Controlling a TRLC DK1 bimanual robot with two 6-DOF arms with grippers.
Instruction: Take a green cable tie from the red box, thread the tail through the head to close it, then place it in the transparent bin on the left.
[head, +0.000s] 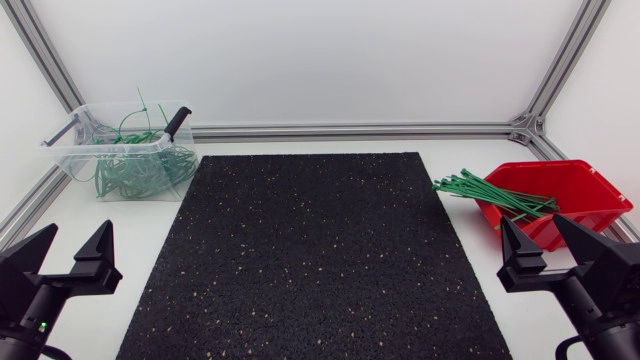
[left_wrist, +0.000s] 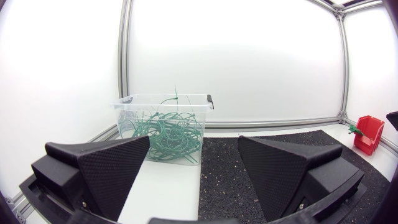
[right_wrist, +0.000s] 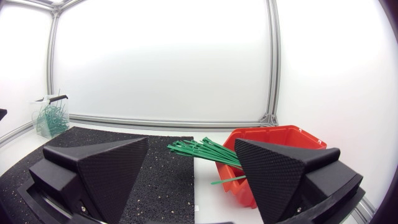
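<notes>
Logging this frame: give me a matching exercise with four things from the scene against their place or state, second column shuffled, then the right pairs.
Things
1. red box
2. transparent bin
3. black mat
4. left hand

Places or states
A. open, holding nothing
B. holds looped green ties
C. straight green ties stick out over its rim
D. lies between the two containers

Pairs: 1-C, 2-B, 3-D, 4-A
</notes>
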